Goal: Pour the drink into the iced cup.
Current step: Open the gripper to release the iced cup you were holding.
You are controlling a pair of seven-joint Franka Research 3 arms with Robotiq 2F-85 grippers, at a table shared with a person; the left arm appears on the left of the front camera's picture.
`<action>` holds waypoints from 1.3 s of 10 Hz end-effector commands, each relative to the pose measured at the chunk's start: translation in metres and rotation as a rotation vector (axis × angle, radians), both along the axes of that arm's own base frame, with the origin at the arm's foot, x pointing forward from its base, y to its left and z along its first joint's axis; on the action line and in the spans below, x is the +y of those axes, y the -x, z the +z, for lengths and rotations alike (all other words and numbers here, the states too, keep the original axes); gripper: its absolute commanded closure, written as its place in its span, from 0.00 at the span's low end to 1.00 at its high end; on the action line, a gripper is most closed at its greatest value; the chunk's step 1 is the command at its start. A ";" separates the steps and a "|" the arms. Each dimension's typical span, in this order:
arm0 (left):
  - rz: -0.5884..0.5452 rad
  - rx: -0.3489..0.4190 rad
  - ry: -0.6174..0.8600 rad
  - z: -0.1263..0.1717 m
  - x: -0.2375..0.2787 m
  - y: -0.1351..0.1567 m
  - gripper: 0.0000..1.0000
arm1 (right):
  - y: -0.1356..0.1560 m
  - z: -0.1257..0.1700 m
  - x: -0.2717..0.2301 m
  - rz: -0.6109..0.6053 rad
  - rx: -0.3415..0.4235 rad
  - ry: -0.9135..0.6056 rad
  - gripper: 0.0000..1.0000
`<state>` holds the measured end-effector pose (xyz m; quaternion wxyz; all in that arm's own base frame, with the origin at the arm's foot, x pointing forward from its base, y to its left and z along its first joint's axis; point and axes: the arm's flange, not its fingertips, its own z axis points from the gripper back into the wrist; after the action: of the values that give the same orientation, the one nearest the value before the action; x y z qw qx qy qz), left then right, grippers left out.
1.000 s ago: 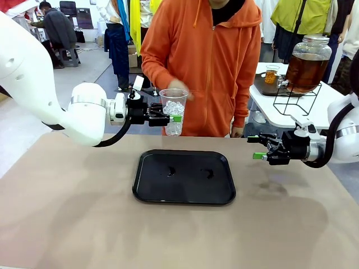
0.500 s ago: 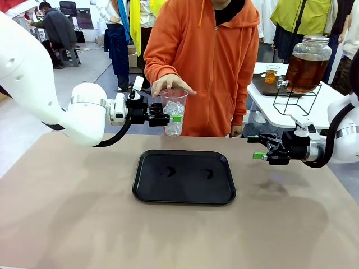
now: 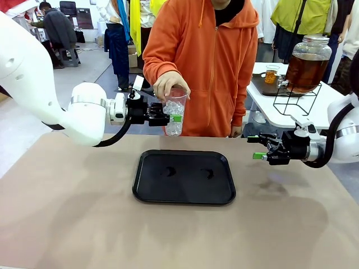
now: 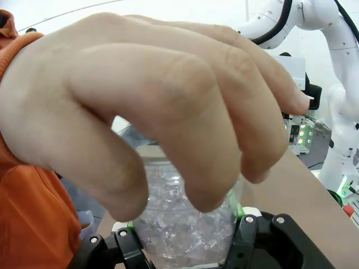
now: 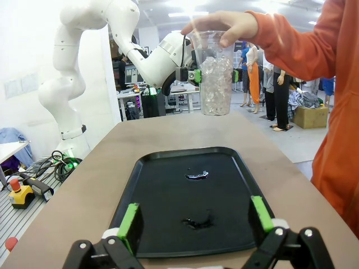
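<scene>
Drink is seen in the big jar, far from the iced cup. The cup is pinched by the left gripper and held from above by a hand. Right gripper fingers are spread. Nothing is poured yet.

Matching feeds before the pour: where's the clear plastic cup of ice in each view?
Front view: clear plastic cup of ice, upper centre, beyond the black tray.
Left wrist view: cup, bottom centre, under the person's hand.
Right wrist view: cup, top centre.
Shared landmark: that hand on the rim.
</scene>
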<state>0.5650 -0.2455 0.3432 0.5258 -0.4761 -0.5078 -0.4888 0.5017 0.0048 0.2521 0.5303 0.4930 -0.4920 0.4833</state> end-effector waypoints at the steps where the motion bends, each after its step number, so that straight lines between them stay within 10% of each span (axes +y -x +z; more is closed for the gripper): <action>1: -0.001 -0.020 0.015 0.004 -0.001 0.002 0.33 | 0.000 0.002 0.000 0.001 -0.005 -0.002 0.00; 8: -0.001 -0.002 0.002 0.001 0.000 0.000 0.33 | 0.000 0.002 0.000 0.001 -0.005 -0.002 0.00; 10: 0.007 0.001 0.010 0.001 0.009 0.001 0.00 | 0.000 0.002 0.000 0.001 -0.005 -0.002 0.00; 13: -0.017 0.017 0.026 0.005 0.037 0.009 0.00 | 0.000 0.002 0.000 0.001 -0.005 -0.002 0.00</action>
<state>0.5662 -0.2205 0.3437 0.5246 -0.4809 -0.5115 -0.4816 0.5017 0.0048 0.2522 0.5303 0.4930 -0.4920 0.4833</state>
